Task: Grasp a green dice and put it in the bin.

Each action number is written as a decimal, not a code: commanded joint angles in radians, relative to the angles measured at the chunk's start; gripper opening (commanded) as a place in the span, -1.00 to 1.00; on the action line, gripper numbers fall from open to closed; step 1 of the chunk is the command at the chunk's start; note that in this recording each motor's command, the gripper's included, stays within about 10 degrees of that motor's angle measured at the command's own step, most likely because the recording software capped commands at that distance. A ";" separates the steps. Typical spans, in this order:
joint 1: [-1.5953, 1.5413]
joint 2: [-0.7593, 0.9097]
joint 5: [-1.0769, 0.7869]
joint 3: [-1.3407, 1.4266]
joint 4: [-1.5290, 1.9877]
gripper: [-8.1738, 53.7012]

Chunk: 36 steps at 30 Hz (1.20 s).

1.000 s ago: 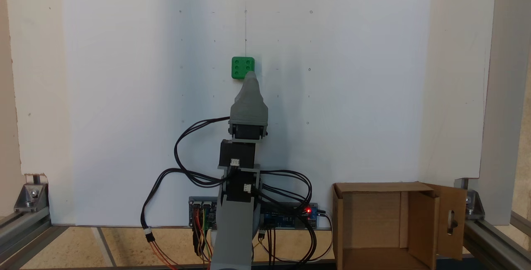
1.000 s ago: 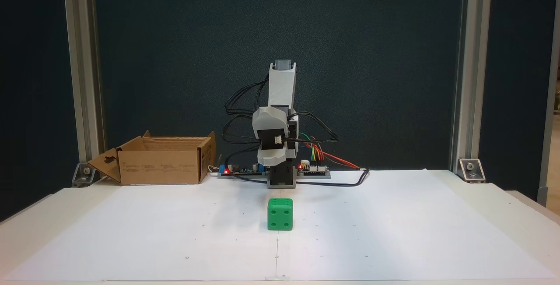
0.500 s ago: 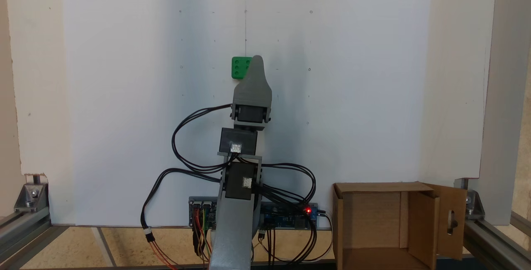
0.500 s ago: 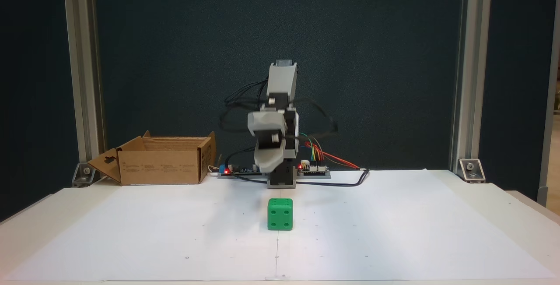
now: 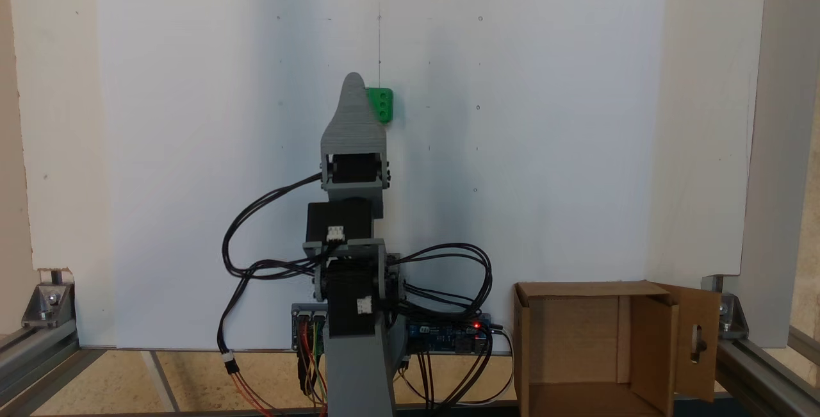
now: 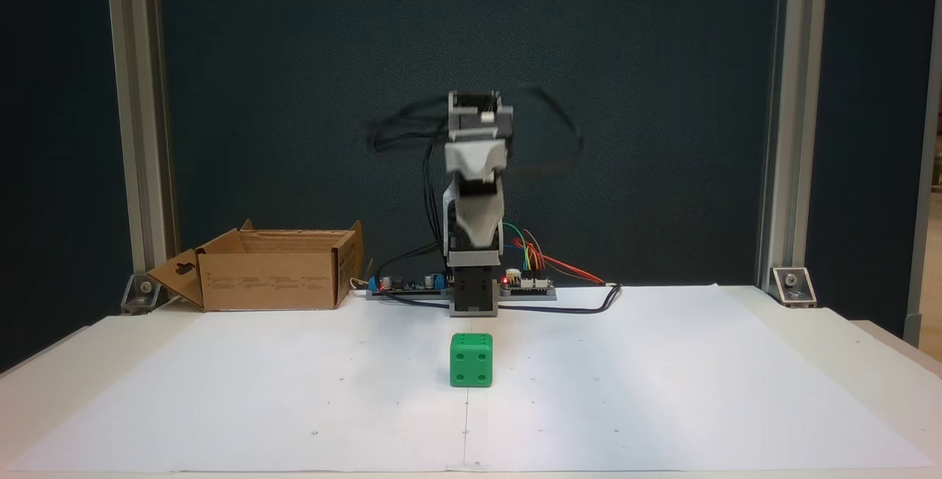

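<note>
Though its jaws' state cannot be told, the tapered grey plastic gripper [image 5: 353,79] hangs raised above the rounded green dice [image 6: 471,360], which rests on smooth white paper [image 6: 625,391], well apart from the corrugated cardboard bin [image 6: 272,273].

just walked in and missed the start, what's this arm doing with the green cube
A small hobby arm is reaching out over a white sheet toward the green dice, which sits untouched on the paper. Its tool hangs in the air above the sheet, blurred in the front view, holding nothing. The bin, an open cardboard box, stands off to the side by the arm's base.
</note>
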 commanded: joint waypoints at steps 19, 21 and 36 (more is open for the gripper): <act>-0.015 -0.430 0.164 -0.528 0.914 0.67; -0.017 -0.454 0.164 -0.531 0.885 0.67; -0.015 -0.594 0.163 -0.534 0.733 0.66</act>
